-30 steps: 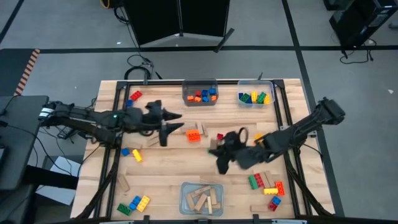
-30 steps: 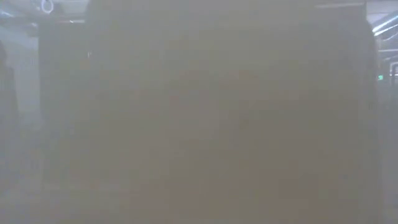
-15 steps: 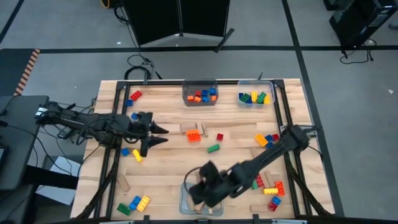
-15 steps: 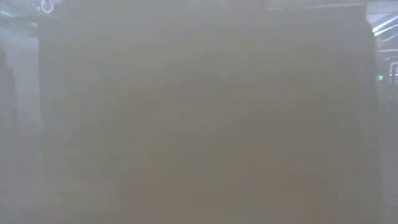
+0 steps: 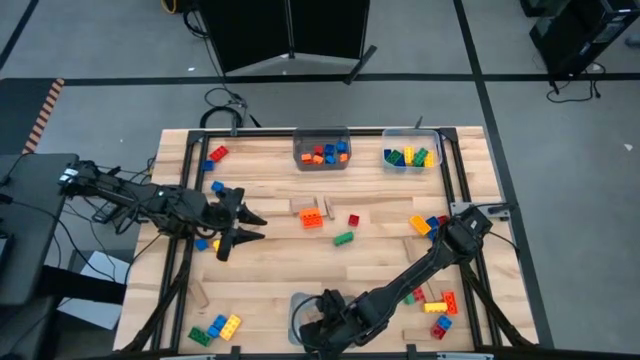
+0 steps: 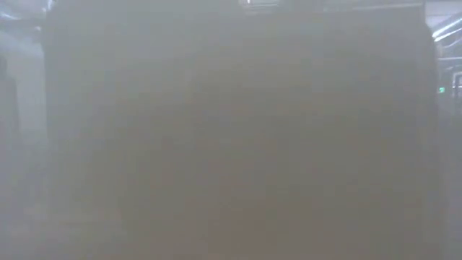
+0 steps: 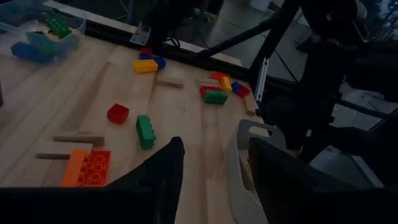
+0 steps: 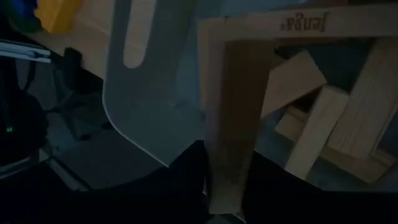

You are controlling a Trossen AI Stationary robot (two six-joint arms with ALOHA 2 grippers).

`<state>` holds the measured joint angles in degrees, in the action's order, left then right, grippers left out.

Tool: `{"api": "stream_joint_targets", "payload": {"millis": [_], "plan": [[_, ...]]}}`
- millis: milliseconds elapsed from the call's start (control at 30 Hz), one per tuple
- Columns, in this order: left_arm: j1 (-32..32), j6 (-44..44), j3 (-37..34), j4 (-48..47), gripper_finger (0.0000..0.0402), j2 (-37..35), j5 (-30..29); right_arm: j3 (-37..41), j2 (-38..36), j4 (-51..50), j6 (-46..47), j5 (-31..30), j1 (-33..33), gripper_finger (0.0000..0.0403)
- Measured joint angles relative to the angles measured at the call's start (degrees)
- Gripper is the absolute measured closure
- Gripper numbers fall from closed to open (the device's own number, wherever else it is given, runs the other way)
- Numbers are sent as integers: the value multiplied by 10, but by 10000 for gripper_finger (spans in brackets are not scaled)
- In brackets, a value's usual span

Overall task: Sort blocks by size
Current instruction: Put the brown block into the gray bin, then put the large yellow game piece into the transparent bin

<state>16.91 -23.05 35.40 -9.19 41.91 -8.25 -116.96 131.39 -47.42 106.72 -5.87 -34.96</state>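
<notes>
Wooden block between right hand fingers, bin half hidden, low view blank

A wooden table carries loose blocks scattered across it, plus three clear bins of sorted pieces at its edges.

Three clear bins sitting on surface; two arms showing, each carrying one claw; loose blocks lying too scattered and overlapped for sure count.
</notes>
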Motion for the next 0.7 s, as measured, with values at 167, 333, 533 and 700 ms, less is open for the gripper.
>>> {"api": "stream_joint_targets", "payload": {"millis": [167, 333, 533, 700], "plan": [[0, 0, 0, -2, 214, 0, 0, 4, 0, 1, -15, -1, 1, 290], [0, 6, 0, -2, 214, 0, 0, 4, 0, 0, -26, -1, 1, 278], [0, 17, 0, -6, 214, 0, -1, 4, -16, -3, -73, -43, 1, 257], [0, 2, 0, -34, 214, 1, -29, 4, -61, -48, -155, -116, 1, 245]]}}
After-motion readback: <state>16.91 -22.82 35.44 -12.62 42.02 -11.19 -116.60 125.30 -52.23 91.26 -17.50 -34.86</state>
